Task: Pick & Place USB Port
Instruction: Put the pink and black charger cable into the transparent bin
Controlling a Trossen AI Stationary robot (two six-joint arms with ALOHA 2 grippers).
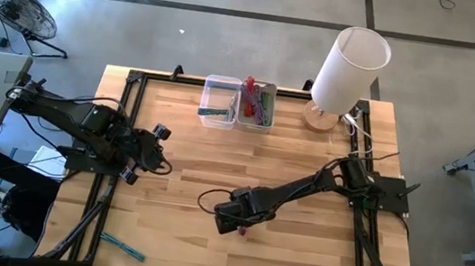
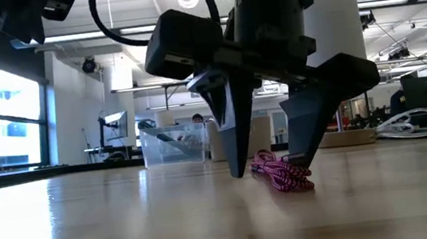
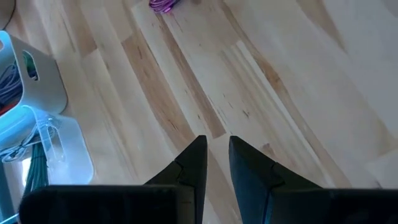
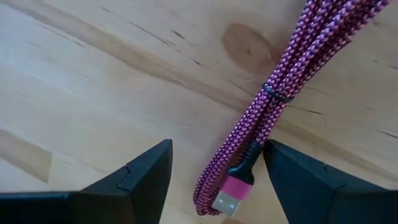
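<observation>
The USB cable [image 4: 273, 93] is a pink-and-black braided bundle bound by a thin tie, with a pink plug at its end [image 4: 227, 200]. It lies flat on the wood table, seen in the low view [image 2: 281, 172] and barely visible in the high view [image 1: 244, 231]. My right gripper [image 4: 214, 155] is open and low over the table's near middle, pointing down, one finger on each side of the cable's plug end [image 2: 271, 157]. My left gripper [image 3: 217, 149] hovers over the table's left side [image 1: 158, 148], fingers nearly together, holding nothing. My right gripper's fingers stand on either side of the cable's plug end, coming from above. The cable's strain relief [image 4: 254, 152] lies right up against one finger [image 4: 292, 171]. I cannot tell whether they touch. The cable rests wholly on the table.
Two clear bins [image 1: 220, 101] [image 1: 257, 105] holding cables stand at the far edge, with a white lamp [image 1: 347, 69] to their right. A teal cable [image 1: 122, 246] lies near the near-left corner. Bare wood lies between the two arms.
</observation>
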